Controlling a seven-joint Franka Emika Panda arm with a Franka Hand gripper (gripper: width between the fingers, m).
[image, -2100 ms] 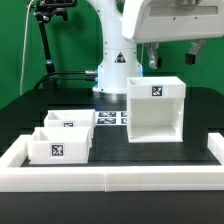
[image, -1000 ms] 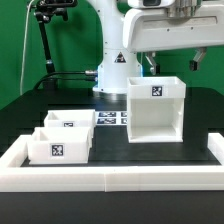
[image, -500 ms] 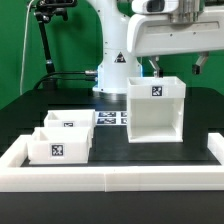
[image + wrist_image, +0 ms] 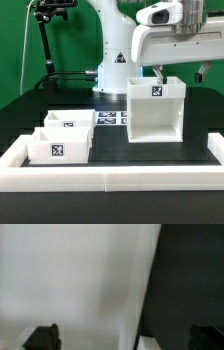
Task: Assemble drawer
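Observation:
The drawer's tall white housing (image 4: 155, 110) stands on the black table toward the exterior view's right, with a square tag on its front. Two small white trays (image 4: 68, 123) (image 4: 58, 146) sit one behind the other toward that view's left, each tagged. My gripper (image 4: 182, 72) hangs just above the housing's far right top edge, open and holding nothing. In the wrist view the gripper (image 4: 125, 338) shows two dark fingertips (image 4: 42, 336) far apart. Between them lies the housing's white surface (image 4: 70, 280), and the dark table (image 4: 190, 274) lies beside it.
A low white border wall (image 4: 110, 180) runs along the table's front and sides. The marker board (image 4: 110, 117) lies flat between the trays and the housing. The arm's white base (image 4: 112, 72) stands behind, and a dark stand (image 4: 45, 40) rises at the back left.
The arm's hand has come down and shifted toward the exterior view's right, from high above the housing to just over its top edge. The jaws stayed wide open; the parts have not moved.

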